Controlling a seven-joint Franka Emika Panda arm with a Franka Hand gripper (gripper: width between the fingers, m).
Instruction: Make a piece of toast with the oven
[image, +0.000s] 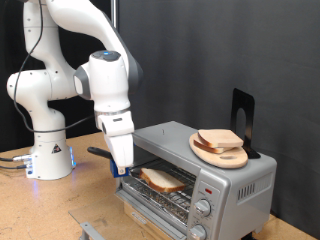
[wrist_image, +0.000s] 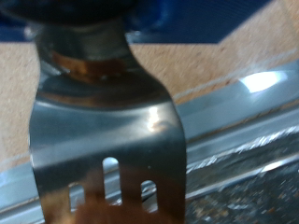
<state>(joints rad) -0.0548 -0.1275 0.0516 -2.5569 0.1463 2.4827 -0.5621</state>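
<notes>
The silver-grey oven (image: 238, 183) stands at the exterior view's lower right with its glass door dropped open. A slice of toast (image: 160, 179) lies on the wire rack inside. My gripper (image: 118, 166) hangs just in front of the oven's opening, at the exterior view's left of the toast. It is opening around a metal slotted spatula (wrist_image: 105, 140), whose black handle (image: 97, 152) sticks out to the exterior view's left. In the wrist view the blade fills the frame over the oven's edge, and the gripper's blue fingers show at the top.
A round light-wood board (image: 222, 155) with more bread slices (image: 219, 140) sits on top of the oven. A black stand (image: 242, 112) rises behind it. The oven's knobs (image: 206, 190) face front. The arm's base (image: 50, 155) stands on the wooden table at the left.
</notes>
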